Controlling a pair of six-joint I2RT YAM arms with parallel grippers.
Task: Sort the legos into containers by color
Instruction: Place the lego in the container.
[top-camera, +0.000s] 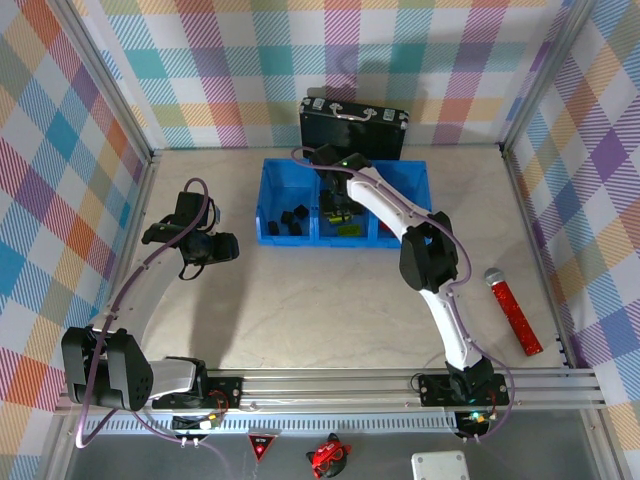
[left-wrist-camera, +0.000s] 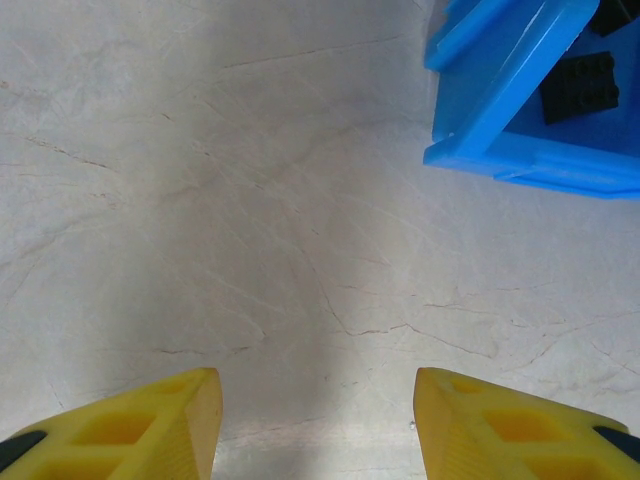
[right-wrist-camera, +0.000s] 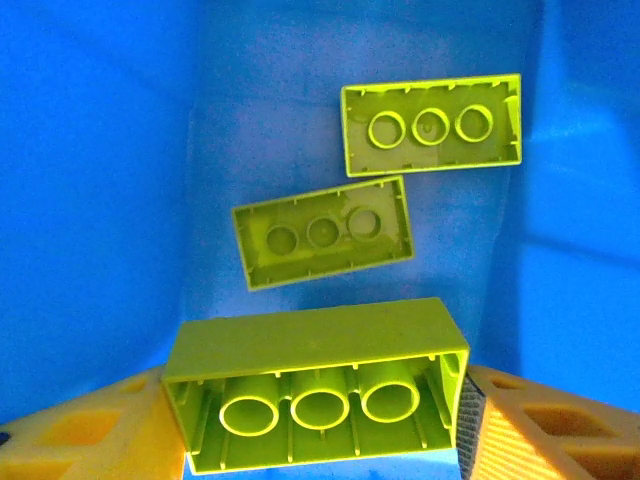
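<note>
While no loose brick can be made out on the bench (top-camera: 300, 320) in the overhead view, the sorting is judged to be close to its end. The blue bin (top-camera: 415, 175) is set toward the far side, black bricks (top-camera: 287, 220) are gathered in its left compartment and green bricks (top-camera: 350, 229) in the middle one. The right compartment is largely hidden by the right arm (top-camera: 400, 215), so its contents cannot be told. The right pincer (top-camera: 338, 205) is lowered into the middle compartment, and the left pincer (top-camera: 225, 248) is held over bare bench left of the bin. A black case (top-camera: 353, 125) is stood behind the bin, a red glittery stick (top-camera: 513, 312) is laid near the right edge, well apart, and the space is walled with pastel checked panels (top-camera: 300, 70). From the left wrist, the left pincer (left-wrist-camera: 318, 420) is seen spread open with nothing in it, above pale, veined stone, the bin's corner near. From the right wrist, a green brick (right-wrist-camera: 315, 395) is seen gripped in the right pincer (right-wrist-camera: 315, 425), above two more lying undersides up on the blue floor. Its release there is judged to be what is left.
</note>
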